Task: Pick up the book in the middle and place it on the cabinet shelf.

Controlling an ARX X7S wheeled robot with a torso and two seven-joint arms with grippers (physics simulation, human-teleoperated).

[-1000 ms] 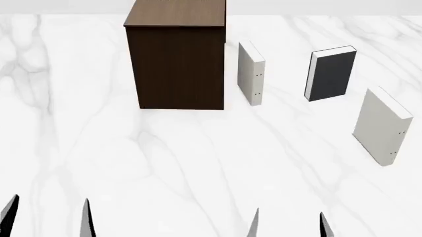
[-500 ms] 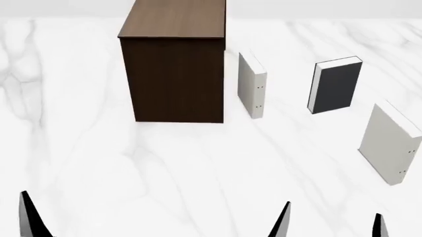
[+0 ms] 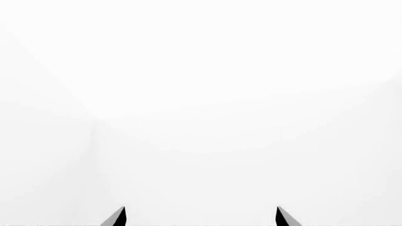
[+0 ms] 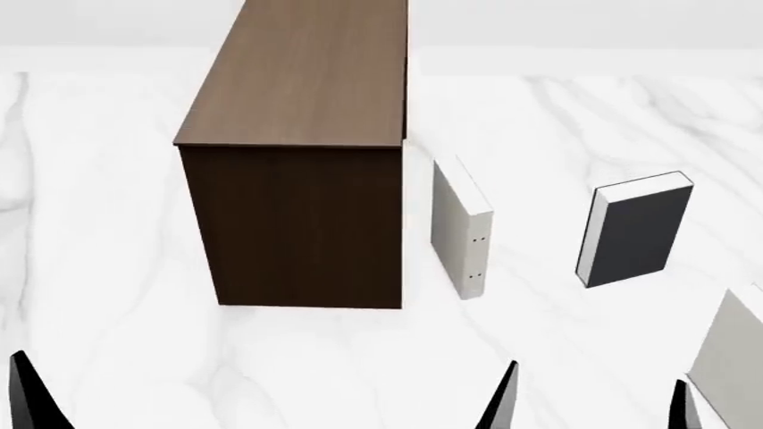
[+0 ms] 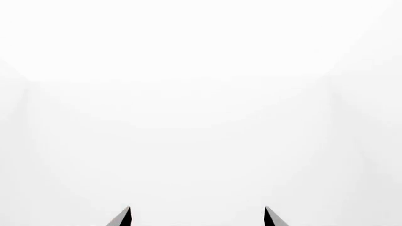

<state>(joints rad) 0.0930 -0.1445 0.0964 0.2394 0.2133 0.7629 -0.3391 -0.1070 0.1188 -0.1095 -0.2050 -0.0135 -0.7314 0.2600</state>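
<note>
The book [image 4: 638,231], dark grey with white page edges, stands upright on the white marble floor, right of the cabinet shelf [image 4: 304,76], a tall dark brown wood-grain box. My right gripper [image 4: 592,404] is open at the view's bottom edge, well short of the book and holding nothing. Only one finger [image 4: 29,393] of my left arm shows at the bottom left. The left gripper [image 3: 200,213] and the right gripper [image 5: 197,213] each show two spread fingertips in their wrist views, against blank white.
A whitish-beige book [image 4: 463,228] stands upright close beside the cabinet's right side. Another whitish-beige book [image 4: 733,362] stands at the right edge, near my right gripper. White marble floor [image 4: 298,366] lies between me and the cabinet.
The cabinet and books now appear larger and lower in the head view, as the view has drawn closer. The right whitish book has slid partly off the right edge. Both grippers stay open.
</note>
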